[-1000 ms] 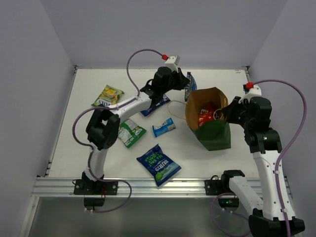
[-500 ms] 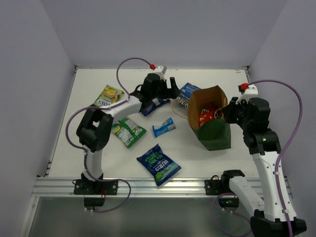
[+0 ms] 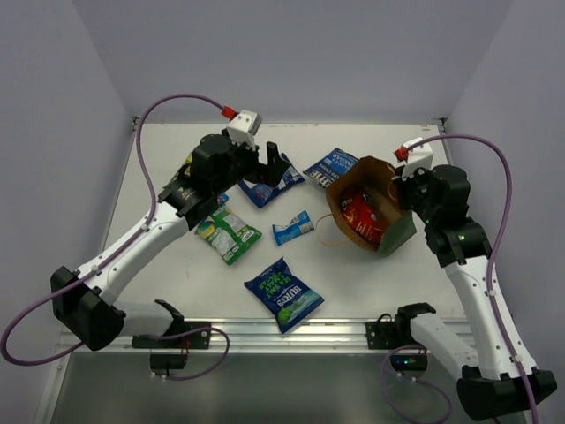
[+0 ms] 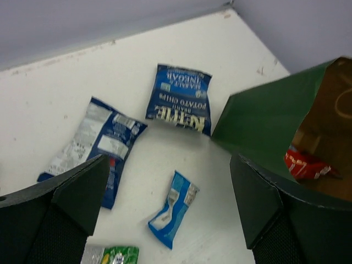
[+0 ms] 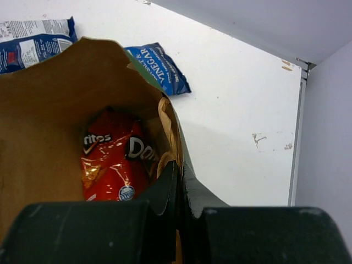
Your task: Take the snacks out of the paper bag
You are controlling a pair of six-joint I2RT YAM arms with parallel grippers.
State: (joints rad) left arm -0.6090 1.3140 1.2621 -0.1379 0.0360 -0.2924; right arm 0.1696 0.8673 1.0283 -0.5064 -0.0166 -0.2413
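Note:
The dark green paper bag (image 3: 395,231) leans over with its brown mouth facing left. My right gripper (image 3: 399,196) is shut on its right rim (image 5: 175,144). A red-orange packet (image 3: 360,217) lies inside the paper bag (image 5: 49,110), plain in the right wrist view (image 5: 113,159). My left gripper (image 3: 281,164) hovers open and empty left of the bag, over a small blue bar (image 4: 173,209). Snacks lie on the table: a dark blue Kettle packet (image 3: 331,167) beside the bag, another dark blue packet (image 3: 265,188), the blue bar (image 3: 292,228), a green-white packet (image 3: 228,234) and a blue bag (image 3: 282,294).
The white table (image 3: 177,283) is walled at the left, back and right. A brown cord handle (image 3: 328,237) loops out of the bag's mouth onto the table. The left arm's purple cable (image 3: 168,110) arcs over the back left.
My left gripper opened and dropped the Kettle packet beside the bag, then drew back to the left. My right gripper tipped the bag over towards the left.

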